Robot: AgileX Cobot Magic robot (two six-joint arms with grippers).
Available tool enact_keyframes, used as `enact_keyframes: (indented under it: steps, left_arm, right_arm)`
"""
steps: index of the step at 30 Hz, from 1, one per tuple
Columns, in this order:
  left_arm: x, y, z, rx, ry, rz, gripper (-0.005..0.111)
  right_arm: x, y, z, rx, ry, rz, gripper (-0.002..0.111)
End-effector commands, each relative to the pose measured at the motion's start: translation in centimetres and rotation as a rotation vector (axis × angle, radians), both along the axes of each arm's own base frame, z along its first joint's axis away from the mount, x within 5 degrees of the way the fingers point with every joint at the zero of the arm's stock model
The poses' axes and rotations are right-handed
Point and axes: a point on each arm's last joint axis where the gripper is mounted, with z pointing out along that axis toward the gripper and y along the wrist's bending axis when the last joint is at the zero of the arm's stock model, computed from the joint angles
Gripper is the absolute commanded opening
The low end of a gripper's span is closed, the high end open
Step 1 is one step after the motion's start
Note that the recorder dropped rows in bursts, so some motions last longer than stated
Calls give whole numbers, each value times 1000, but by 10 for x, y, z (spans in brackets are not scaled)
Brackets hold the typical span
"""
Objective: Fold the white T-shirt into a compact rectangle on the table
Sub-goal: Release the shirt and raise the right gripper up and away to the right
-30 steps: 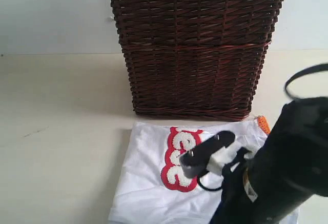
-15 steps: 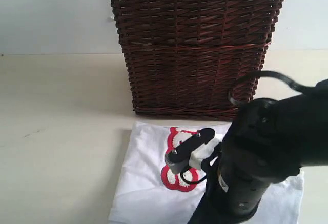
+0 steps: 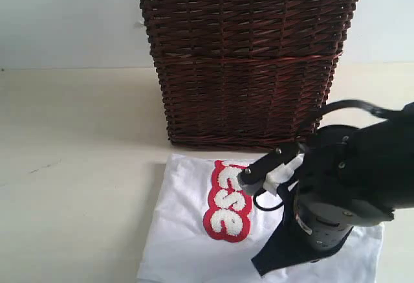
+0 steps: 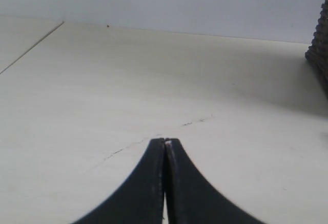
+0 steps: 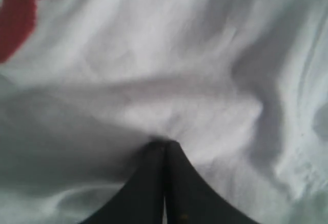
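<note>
The white T-shirt (image 3: 184, 231) lies mostly flat on the table (image 3: 77, 166) in front of the basket. Its red-outlined lettering (image 3: 226, 202) faces up; the orange tag is hidden behind the right arm. My right gripper (image 3: 262, 267) points down onto the shirt's near right part. In the right wrist view the right gripper (image 5: 165, 142) is shut, with white cloth (image 5: 205, 96) puckered and drawn in at its tips. My left gripper (image 4: 165, 141) is shut on nothing above bare table (image 4: 102, 80), away from the shirt and out of the exterior view.
A tall dark brown wicker basket (image 3: 246, 69) with white lace trim stands right behind the shirt; its edge (image 4: 320, 55) shows in the left wrist view. A pale wall runs behind the table. Bare table stretches to the left of the shirt.
The right arm swung left over the lettering, then back right and lower. The lettering shows fully again, and the arm now covers the shirt's right side and the orange tag.
</note>
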Motion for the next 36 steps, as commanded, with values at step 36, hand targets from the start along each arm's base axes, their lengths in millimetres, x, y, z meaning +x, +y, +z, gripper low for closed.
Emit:
enact_keyframes:
  steps: [36]
  left_arm:
    - [0,0,1,3,-12,0,0]
  right_arm:
    - [-3,0,60,209,-234,53,0]
